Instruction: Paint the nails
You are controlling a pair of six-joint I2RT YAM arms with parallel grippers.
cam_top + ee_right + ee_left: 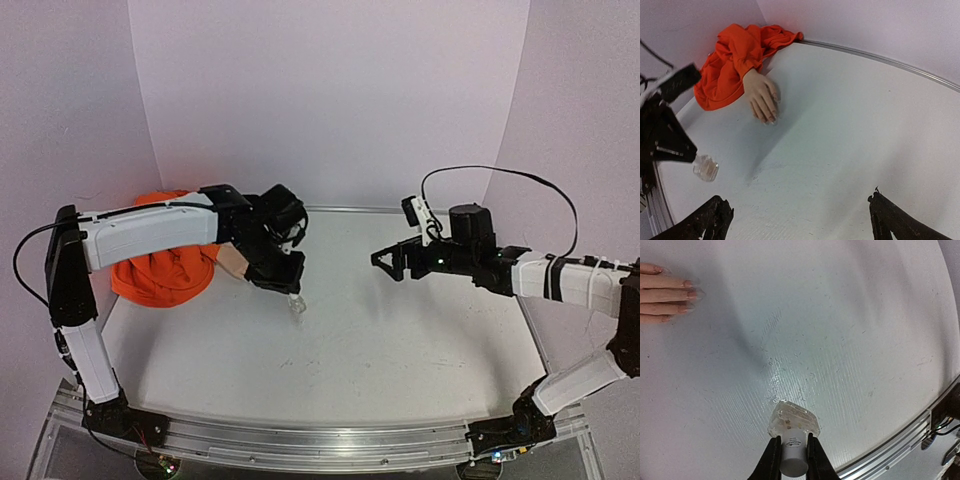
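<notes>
So the left gripper (793,440) has its black fingers (771,460) pinched narrow on the white cylindrical cap (793,464) of a small clear faceted glass bottle (794,421). The bottle body points down at the scuffed white tabletop (400,340), and I can't tell if it's touching or just above. The right gripper (390,258) hangs well apart on the other side, jaws spread wide with nothing in them. My worry is that the whole bottle is held by the cap alone. If that cap is loose on its thread, the glass could twist or drop off and spill. If the right gripper comes in to take the body, those wide jaws closing on something that small and slick could just shove it sideways. The other worry is the pale peach mannequin hand (761,95). It lies flat near the back left of the table, sticking out of a bunched orange cloth sleeve (735,65), and I see nothing pinning it down. A brush pressing on it might push it around and smear the fingers. The nails (690,290) are tiny and longish, a pinkish tone a bit darker than the skin. They sit side by side at fingertips that point toward the middle of the table, near the bottle but not next to it. Too small to say whether any are painted.
</notes>
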